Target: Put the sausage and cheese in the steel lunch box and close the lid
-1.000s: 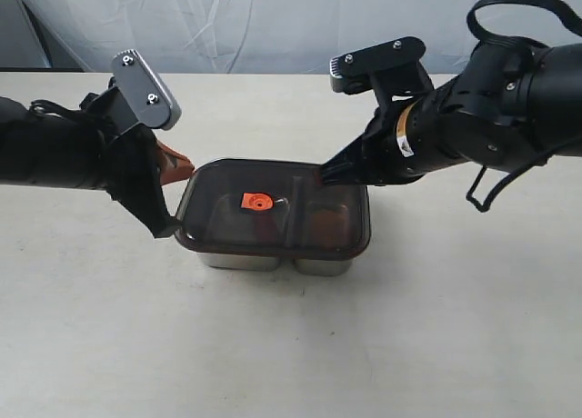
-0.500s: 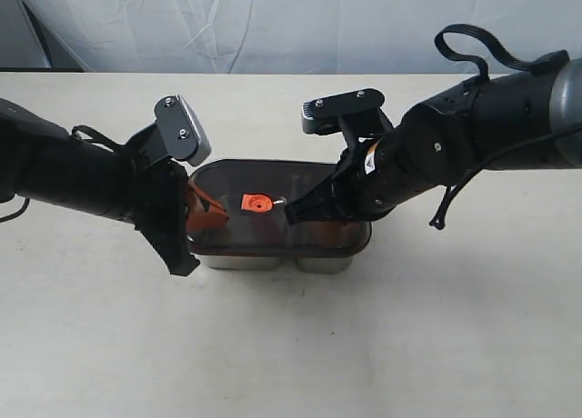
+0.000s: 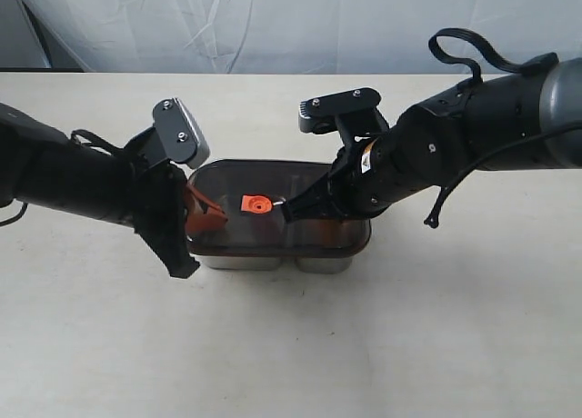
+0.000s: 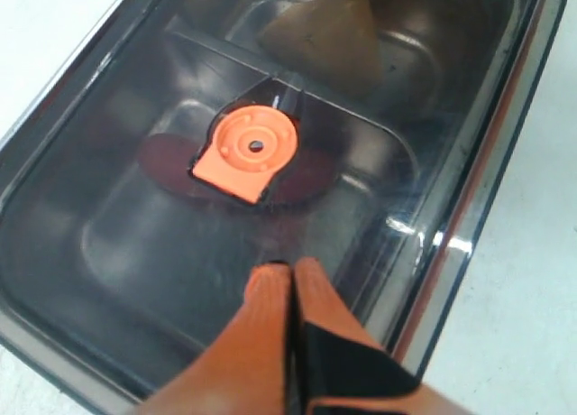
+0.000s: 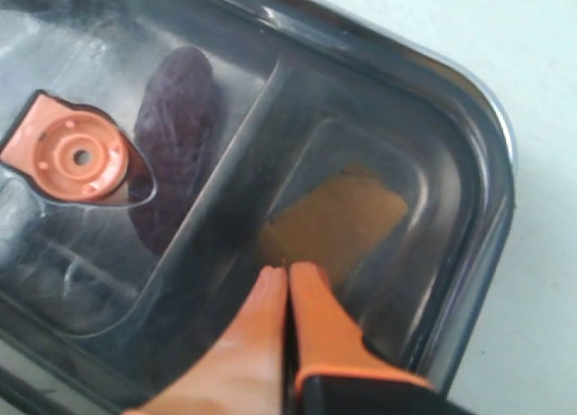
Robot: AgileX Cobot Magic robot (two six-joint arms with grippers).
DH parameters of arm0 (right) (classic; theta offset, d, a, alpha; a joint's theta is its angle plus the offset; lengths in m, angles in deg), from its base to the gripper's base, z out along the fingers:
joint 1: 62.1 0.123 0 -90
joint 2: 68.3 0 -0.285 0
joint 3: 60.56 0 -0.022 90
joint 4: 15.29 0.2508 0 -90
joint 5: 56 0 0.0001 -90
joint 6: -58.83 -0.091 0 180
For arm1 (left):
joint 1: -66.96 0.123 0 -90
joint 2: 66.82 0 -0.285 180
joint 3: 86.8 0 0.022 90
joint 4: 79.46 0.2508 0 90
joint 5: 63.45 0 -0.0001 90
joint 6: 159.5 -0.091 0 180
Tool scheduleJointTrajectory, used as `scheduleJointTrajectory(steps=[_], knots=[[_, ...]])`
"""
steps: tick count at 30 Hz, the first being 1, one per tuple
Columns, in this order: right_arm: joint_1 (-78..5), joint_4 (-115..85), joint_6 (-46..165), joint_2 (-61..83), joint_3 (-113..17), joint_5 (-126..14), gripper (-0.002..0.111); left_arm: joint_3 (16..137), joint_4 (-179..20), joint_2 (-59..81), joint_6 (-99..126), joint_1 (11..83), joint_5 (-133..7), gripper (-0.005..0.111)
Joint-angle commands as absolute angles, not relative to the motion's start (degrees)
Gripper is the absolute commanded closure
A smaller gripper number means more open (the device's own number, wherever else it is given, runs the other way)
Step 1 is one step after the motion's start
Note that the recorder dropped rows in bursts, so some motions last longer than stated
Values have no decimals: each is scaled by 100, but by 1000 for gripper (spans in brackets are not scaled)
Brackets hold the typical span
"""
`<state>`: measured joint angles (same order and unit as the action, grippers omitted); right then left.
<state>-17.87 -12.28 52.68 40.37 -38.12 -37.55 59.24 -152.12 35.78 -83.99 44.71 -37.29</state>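
Already lidded: sausage and cheese boxed, both grippers pinched shut on top

Nearest in the exterior view, the bare pale table [image 3: 291,354] fills the lower half of the frame. Just above it, at centre, the steel lunch box [image 3: 238,262] shows only as a shiny strip with two rounded bottoms. The lid [image 3: 264,234] lies flat over it and covers the whole opening. This lid is dark and smoky, with an orange valve tab [image 3: 255,203] a little left of its middle.

On the lid's left part sits the left gripper [image 3: 216,216]. Its orange fingers are pressed together with nothing between them, and the tips are down at the plastic. The right gripper [image 3: 289,210] reaches to the middle of the frame, just right of the valve tab. It is equally closed and empty, with its tip at the lid.

Through the plastic, the left wrist view shows the sausage [image 4: 167,162] as a dark red shape directly under the valve tab. The right wrist view shows the divider [image 5: 216,189] beside it and the cheese [image 5: 338,218] in the other compartment, close to the closed fingertips.

Farther back, the black left arm [image 3: 64,177] and right arm [image 3: 455,145] run out to the frame's edges. Behind the table's far edge, a crinkled white backdrop [image 3: 273,18] spans the top.
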Motion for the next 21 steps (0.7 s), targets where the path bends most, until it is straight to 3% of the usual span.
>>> scheduleJointTrajectory(steps=[1,11,21], knots=[[-1794,-1318,5305,4202,-3740,-3498,108,5826,-15089,3500,-8350,4442,-3824,107],[-1794,-1411,5305,3750,-3740,-3629,108,5826,-15456,2663,-8352,4442,-3657,107],[-1766,-1307,5305,3495,-3740,-2934,108,5697,-15388,2749,-8340,4442,-3487,107]])
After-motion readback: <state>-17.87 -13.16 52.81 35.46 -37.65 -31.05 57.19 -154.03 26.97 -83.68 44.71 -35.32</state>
